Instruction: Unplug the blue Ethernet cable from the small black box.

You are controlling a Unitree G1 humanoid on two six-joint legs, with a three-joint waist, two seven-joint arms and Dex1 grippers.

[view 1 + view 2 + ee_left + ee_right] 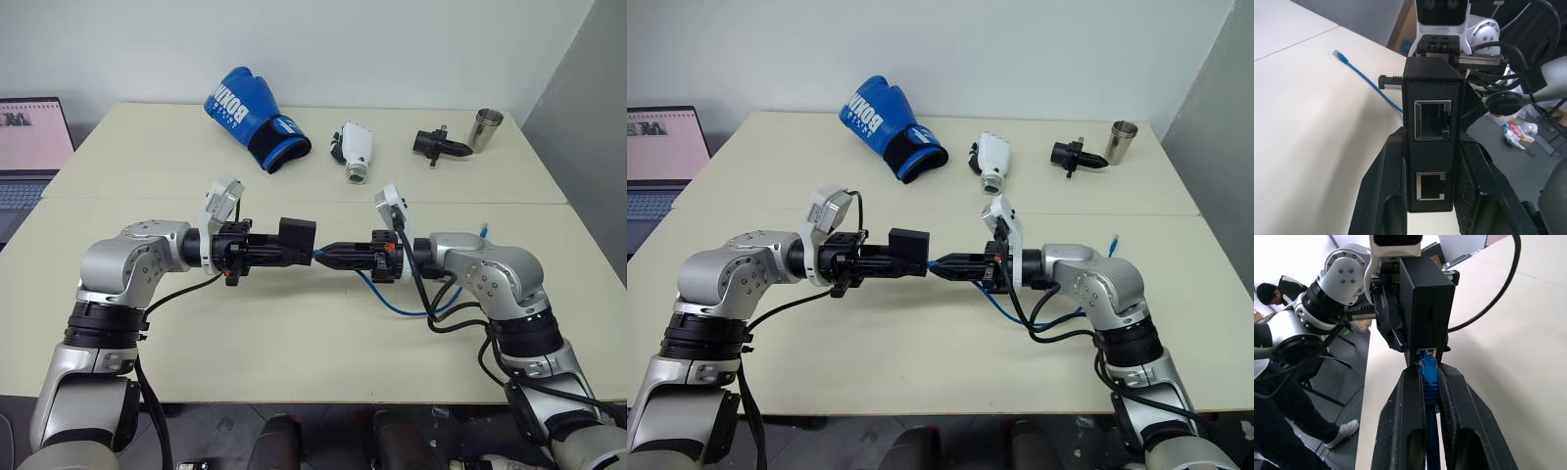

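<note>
The small black box (297, 235) is held above the table, with my left gripper (282, 251) shut on it; its fingers (1382, 196) clamp the box's two sides. Two empty ports on the box face the left wrist camera. From the right, my right gripper (321, 256) is shut on the blue Ethernet cable (1429, 378) right at its plug. That plug sits in a port on the box's far side (1427, 303). The rest of the cable (394, 304) loops down onto the table under my right arm, and its free end (1113, 240) lies at the right.
At the back of the table (294, 333) lie a blue boxing glove (253, 117), a white device (355, 149), a black cylindrical gadget (438, 143) and a metal cup (484, 128). An open laptop (29, 147) stands at the far left. A person (1273, 291) is on my side of the table.
</note>
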